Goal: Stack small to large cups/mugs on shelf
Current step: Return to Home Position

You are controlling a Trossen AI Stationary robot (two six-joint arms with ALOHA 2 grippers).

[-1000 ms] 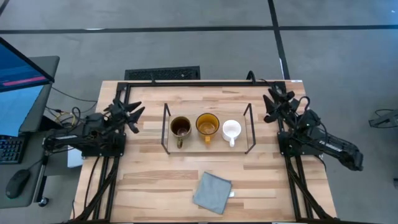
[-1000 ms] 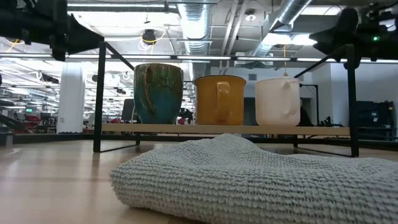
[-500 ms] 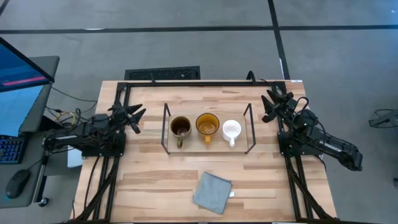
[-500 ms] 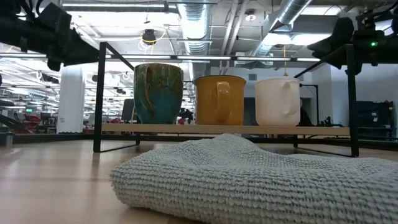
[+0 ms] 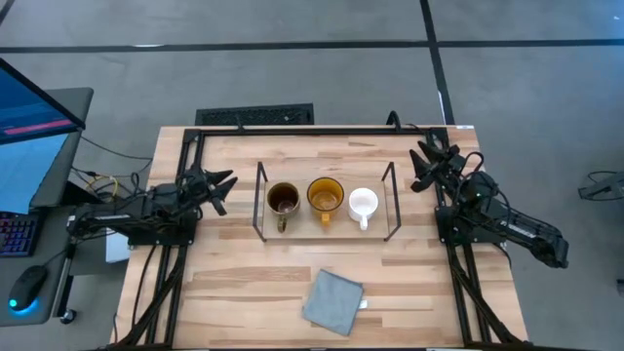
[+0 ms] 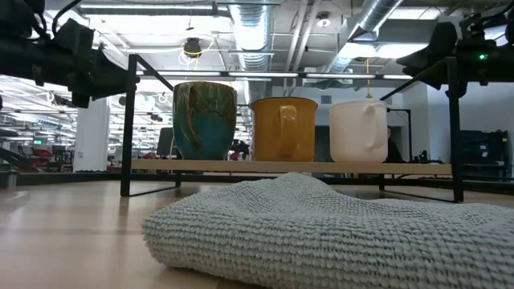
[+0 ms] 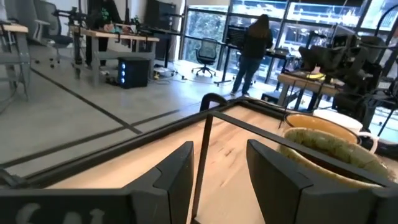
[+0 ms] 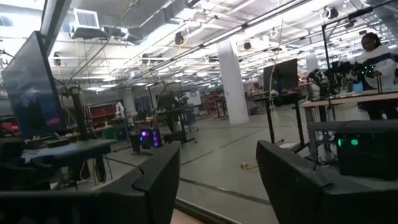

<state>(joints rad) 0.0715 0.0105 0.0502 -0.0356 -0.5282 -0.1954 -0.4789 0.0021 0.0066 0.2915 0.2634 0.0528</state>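
Since a second ago my left arm [image 5: 146, 210] is dropping lower and creeping a touch closer to the shelf [image 5: 302, 230], at its brown-mug end. My right arm [image 5: 487, 214] is pretty much sitting where it was, off the white-mug end. Both are hanging clear of the shelf frame, not touching it. My left fingers [image 7: 177, 177] are partly open with nothing between them, and it's the same deal for my right fingers [image 8: 158, 177].

All three mugs are standing upright in a row on the shelf board. The brown mug [image 5: 283, 199] is at one end, the amber mug [image 5: 325, 196] is in the middle and the white mug [image 5: 363, 203] is at the other end. Their handles are all pointing toward the grey cloth [image 5: 332, 301] lying on the table [image 5: 234, 283] in front of the shelf.

If I'm ever grabbing these again, I'm guessing they're stiff, a bit heavy for their size and slick with glaze. The amber one is looking like glazed ceramic, so it's probably as breakable as the others. I'd be pinching over the rim on the wall opposite the handle, coming straight down between the wire ends. Going sideways would be risking a knock into a neighbour, since they're standing just beside each other.
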